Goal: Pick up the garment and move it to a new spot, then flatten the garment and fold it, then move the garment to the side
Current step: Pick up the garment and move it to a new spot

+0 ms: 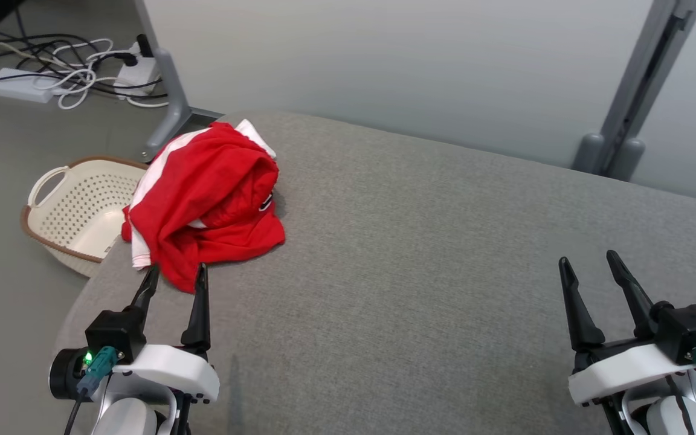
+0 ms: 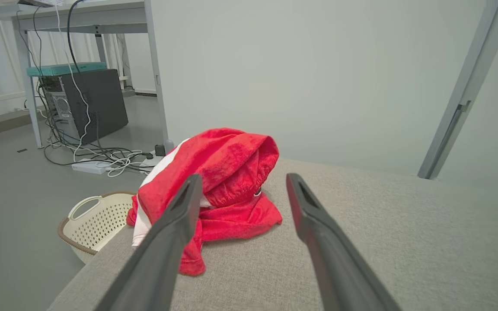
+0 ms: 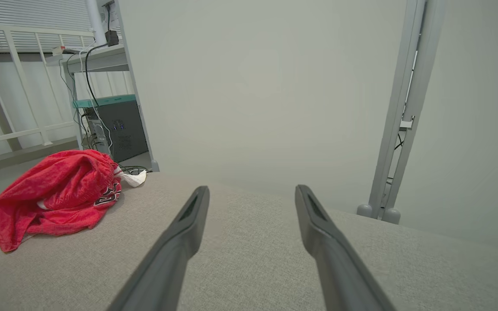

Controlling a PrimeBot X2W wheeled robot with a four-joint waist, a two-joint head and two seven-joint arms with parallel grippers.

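Our left hand (image 1: 177, 270), fingers spread wide, hovers at the near hem of the crumpled red garment (image 1: 203, 205) on the grey surface's (image 1: 414, 241) left edge; our right hand (image 1: 588, 260) hangs equally wide, well apart. Best we pinch a thick fold, not the cushion.

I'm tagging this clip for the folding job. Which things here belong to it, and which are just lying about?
For the job: red garment, crumpled on the grey padded surface; left gripper, open; right gripper, open.
Lying about: cream basket on the floor; power strips and cables; computer tower.
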